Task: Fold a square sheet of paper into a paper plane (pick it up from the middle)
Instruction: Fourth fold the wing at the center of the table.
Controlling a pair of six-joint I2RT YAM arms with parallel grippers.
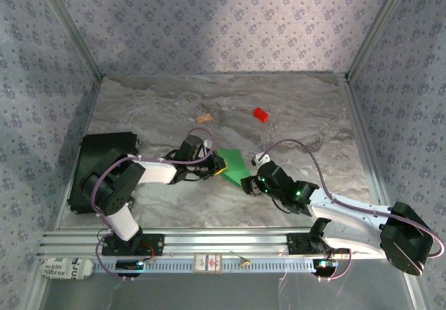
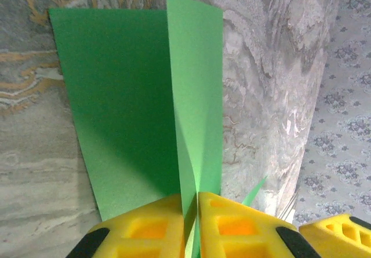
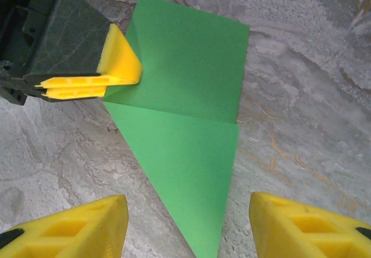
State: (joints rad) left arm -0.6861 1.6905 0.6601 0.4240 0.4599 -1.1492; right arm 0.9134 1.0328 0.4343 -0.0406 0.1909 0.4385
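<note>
A grey marbled table (image 1: 300,108) fills a booth walled on three sides with pale blue patterned wallpaper (image 1: 209,17). An aluminium rail (image 1: 209,244) runs along the near edge and carries both arm bases. The green sheet of paper (image 1: 233,164) lies near the table's middle, a little toward the near edge, partly folded and tapering to a point. The left arm's fingers (image 2: 151,232) pinch a raised flap at its crease. The right arm's fingers (image 3: 87,229) stand wide apart, with the paper's point between them and clear of both. A red block (image 1: 261,115) and a tan piece (image 1: 204,119) sit toward the far edge. A black box (image 1: 104,164) lies by the left edge.
</note>
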